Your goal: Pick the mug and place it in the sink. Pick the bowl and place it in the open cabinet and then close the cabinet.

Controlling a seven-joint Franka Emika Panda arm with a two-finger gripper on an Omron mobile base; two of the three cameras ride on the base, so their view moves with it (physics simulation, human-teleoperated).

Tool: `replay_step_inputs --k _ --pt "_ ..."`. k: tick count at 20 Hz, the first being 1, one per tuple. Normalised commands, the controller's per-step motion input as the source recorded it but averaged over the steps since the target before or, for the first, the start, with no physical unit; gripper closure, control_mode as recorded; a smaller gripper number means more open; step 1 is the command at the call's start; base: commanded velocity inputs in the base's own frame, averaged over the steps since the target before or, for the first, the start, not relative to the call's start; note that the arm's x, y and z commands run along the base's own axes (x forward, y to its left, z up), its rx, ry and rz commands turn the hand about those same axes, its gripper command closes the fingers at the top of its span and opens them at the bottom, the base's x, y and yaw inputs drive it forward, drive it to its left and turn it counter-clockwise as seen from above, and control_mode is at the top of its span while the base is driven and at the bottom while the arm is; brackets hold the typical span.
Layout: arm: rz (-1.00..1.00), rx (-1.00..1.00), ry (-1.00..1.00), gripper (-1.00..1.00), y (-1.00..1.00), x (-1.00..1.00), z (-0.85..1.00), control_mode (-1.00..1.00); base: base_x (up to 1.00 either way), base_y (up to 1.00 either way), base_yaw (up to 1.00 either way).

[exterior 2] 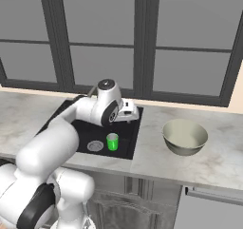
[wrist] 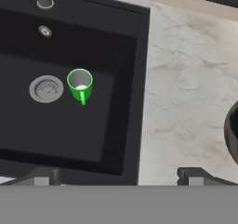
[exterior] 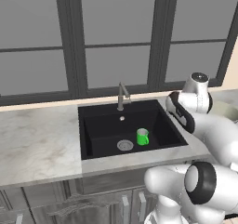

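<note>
The first part looks done: the mug (exterior: 142, 137) stands upright on the floor of the sink (exterior: 95, 149), just beside the round drain (exterior: 125, 145), nearer to the front wall of the basin than to the faucet (exterior: 122, 95); nothing else lies in the sink. The gripper (wrist: 119, 175) hangs above the right edge of the sink, its fingers spread wide and holding nothing. The bowl (exterior 2: 184, 136) waits empty on the counter (exterior 2: 223, 161), to the right of the sink and well apart from it; I judge that carrying it to the cabinet and closing the door are left to do.
</note>
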Motion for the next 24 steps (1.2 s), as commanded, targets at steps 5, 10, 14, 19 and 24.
replay_step_inputs --k 5,10,14,19,24 --pt "-0.09 -0.01 0.00 -1.00 -0.23 0.00 0.30 -1.00 0.00 0.00 0.00" --pt "-0.14 0.00 0.04 -1.00 -0.37 0.00 0.20 -1.00 0.00 0.00 0.00" --pt "-0.15 0.00 0.02 -1.00 -0.40 0.00 0.10 -1.00 0.00 0.00 0.00" --pt "-0.11 0.00 0.01 -1.00 -0.49 0.00 0.00 -1.00 0.00 0.00 0.00" --pt "-0.07 0.00 0.01 -1.00 -0.51 0.00 0.00 -1.00 0.00 0.00 0.00"
